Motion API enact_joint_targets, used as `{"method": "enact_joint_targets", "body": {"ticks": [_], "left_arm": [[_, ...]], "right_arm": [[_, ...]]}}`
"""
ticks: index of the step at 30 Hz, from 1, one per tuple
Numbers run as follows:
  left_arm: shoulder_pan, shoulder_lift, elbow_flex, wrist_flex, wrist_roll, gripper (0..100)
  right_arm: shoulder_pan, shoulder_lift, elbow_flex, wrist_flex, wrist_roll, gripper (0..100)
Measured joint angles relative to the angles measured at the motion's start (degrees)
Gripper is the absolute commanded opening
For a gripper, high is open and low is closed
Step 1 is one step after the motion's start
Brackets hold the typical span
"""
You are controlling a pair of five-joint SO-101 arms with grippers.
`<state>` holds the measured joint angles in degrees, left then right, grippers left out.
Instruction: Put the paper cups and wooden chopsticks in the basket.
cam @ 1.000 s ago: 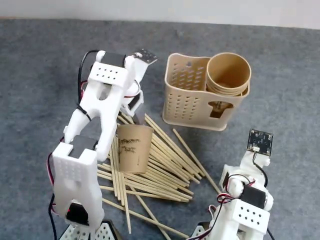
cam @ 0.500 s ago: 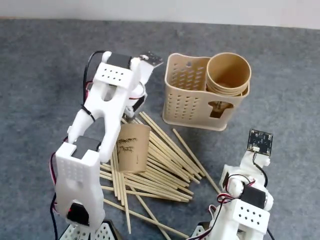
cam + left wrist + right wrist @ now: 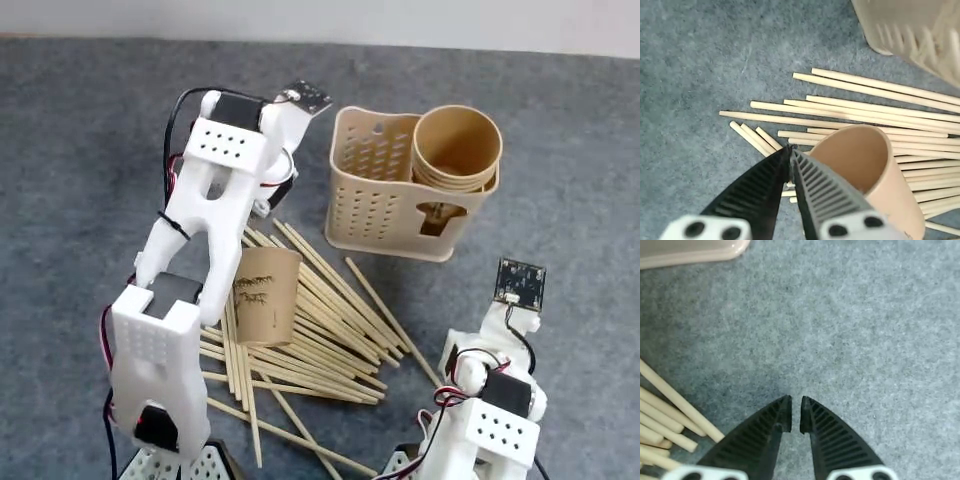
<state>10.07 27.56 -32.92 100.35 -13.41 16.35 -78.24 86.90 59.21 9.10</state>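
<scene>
Forward and upward goes my left arm [image 3: 215,190] over this last second. Its wrist starts out above the mouth of the lying paper cup [image 3: 268,292] and now sits farther toward the far side of the table, close by the basket [image 3: 375,200]. The cup itself does not budge. It lies on its side on top of the chopsticks [image 3: 320,310], mouth facing the far side.

My left claw [image 3: 790,150] is pinched tight, tips touching, with nothing between the jaws. It hangs just off the cup's rim, above the ends of a few sticks. So the lift carries no cup with it, and that move gains the task nothing.

My right claw [image 3: 795,415] has not stirred. Its jaws are drawn almost together, only a thin slit between them, and they grip nothing. It hangs low over the grey mat [image 3: 865,315], with a few stick ends off to one side.

As for the job, the stacked cups [image 3: 458,145] already stand in one compartment of the basket. This last cup and the whole pile of chopsticks are still out on the mat, and I see no stick in the basket yet. I judge that my left claw must spread wide and come down again with one jaw inside the cup's mouth. The cup may roll on the round sticks beneath it.
</scene>
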Motion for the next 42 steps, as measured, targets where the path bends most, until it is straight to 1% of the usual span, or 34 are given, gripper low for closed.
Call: {"method": "enact_joint_targets", "body": {"ticks": [4,6,10,16,22,29,31,32,36,37,42], "left_arm": [[0.1,-4.6,0.0,0.0,0.0,15],[0.4,-7.6,1.0,0.0,0.0,19],[3.0,-14.2,7.2,0.0,0.1,20],[6.6,-20.6,16.5,0.0,3.2,20],[6.9,-19.7,20.3,-0.5,3.4,20],[6.9,-11.6,20.4,-4.1,3.5,20],[6.9,-10.6,20.4,-4.6,3.4,19],[6.8,-10.3,20.3,-4.7,3.5,16],[6.7,-9.6,20.4,-4.7,3.7,3],[6.7,-9.6,20.4,-4.7,3.7,1],[6.7,-9.6,20.1,-4.0,3.0,1]], "right_arm": [[0.0,0.0,0.0,0.0,0.0,4.6],[0.0,0.0,0.0,0.0,0.0,4.6],[0.0,0.0,0.0,0.0,0.0,4.6],[0.0,0.0,0.0,0.0,0.0,4.6],[0.0,0.0,0.0,0.0,0.0,4.6],[0.0,0.0,0.0,0.0,0.0,4.6],[0.0,0.0,0.0,0.0,0.0,4.6],[0.0,0.0,0.0,0.0,0.0,4.6],[0.0,0.0,0.0,0.0,0.0,4.6],[0.0,0.0,0.0,0.0,0.0,4.6],[0.0,0.0,0.0,0.0,0.0,4.6]]}}
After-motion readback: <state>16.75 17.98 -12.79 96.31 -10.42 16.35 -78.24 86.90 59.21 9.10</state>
